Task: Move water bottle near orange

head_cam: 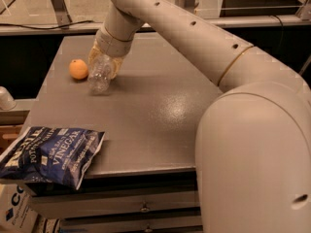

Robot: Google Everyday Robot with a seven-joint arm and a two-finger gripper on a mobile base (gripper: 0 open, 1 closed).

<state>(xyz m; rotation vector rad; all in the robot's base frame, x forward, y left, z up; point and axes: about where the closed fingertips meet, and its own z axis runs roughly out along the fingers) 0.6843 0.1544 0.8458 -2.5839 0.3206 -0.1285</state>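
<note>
The water bottle is clear and crinkled. It stands tilted on the grey table near its far left corner, base down. The orange lies just left of it, a small gap apart. My gripper comes down from the arm above and its pale fingers sit on both sides of the bottle's upper part, shut on it. The bottle's cap is hidden inside the gripper.
A blue chip bag lies on the table's front left corner, hanging over the edge. A white rounded object and a cardboard box sit left of and below the table. My arm's large body fills the right foreground.
</note>
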